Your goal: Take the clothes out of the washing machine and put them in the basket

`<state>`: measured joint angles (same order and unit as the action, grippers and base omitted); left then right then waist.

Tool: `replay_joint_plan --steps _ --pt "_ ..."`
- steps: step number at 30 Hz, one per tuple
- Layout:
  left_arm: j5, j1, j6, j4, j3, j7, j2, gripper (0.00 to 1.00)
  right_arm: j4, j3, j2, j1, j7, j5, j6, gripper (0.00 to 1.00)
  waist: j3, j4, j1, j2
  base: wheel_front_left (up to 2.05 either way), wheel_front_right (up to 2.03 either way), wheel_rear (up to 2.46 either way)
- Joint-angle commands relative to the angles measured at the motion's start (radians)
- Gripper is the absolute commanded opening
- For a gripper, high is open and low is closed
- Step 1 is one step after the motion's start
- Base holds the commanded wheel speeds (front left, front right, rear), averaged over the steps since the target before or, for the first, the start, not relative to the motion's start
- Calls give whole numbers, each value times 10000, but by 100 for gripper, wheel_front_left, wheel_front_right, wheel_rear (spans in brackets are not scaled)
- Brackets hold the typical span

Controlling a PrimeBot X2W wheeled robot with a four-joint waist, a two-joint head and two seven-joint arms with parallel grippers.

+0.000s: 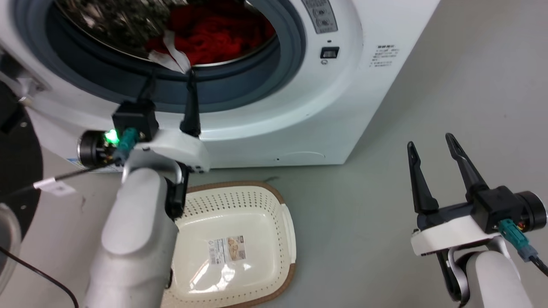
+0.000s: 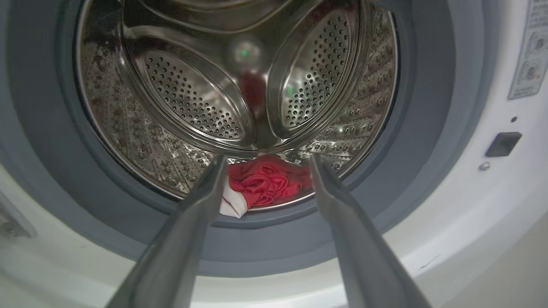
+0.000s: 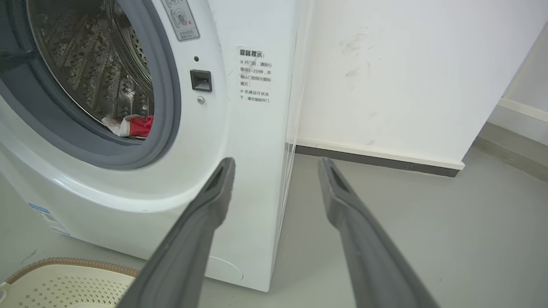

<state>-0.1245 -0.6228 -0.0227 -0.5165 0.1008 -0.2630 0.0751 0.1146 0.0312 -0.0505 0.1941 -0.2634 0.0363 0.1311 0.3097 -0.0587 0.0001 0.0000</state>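
The white washing machine stands with its porthole open. Red clothes with a white band lie at the bottom front of the steel drum; the same clothes appear between my fingers in the left wrist view, and the clothes peek over the gasket in the right wrist view. My left gripper is open, its tips at the grey gasket just short of the fabric, holding nothing. The cream basket sits on the floor below the door opening. My right gripper hangs open at the right, over the floor.
The black-rimmed door is swung open at the far left. A white wall with a dark baseboard runs to the right of the machine. Grey floor spreads to the right of machine and basket. A label lies in the basket's bottom.
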Motion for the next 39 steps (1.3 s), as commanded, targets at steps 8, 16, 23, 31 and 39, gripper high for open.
replay_joint_plan --steps 8,16,23,31,39 --pt "337 -2294 152 -1814 -260 -26 735 100 -187 396 7 771 -20 -368 -7 100 1499 -884 -1 0 0 0 0" --pt "520 -4518 293 -3983 -189 380 1589 100 -239 822 9 1211 -20 -787 -7 100 2347 -1466 -1 0 0 0 0" --pt "675 -6223 567 -5392 37 1792 2255 100 -201 1158 9 1468 -20 -1172 -7 100 2853 -1885 -1 0 0 0 0" --pt "977 -7826 819 -6660 456 4079 2913 100 -142 1465 9 1643 -20 -1546 -7 100 3243 -2279 -1 0 0 0 0" --pt "952 -8826 742 -7239 553 6157 3261 100 -144 1694 9 1811 -20 -1807 -7 100 3631 -2612 -1 0 0 0 0"
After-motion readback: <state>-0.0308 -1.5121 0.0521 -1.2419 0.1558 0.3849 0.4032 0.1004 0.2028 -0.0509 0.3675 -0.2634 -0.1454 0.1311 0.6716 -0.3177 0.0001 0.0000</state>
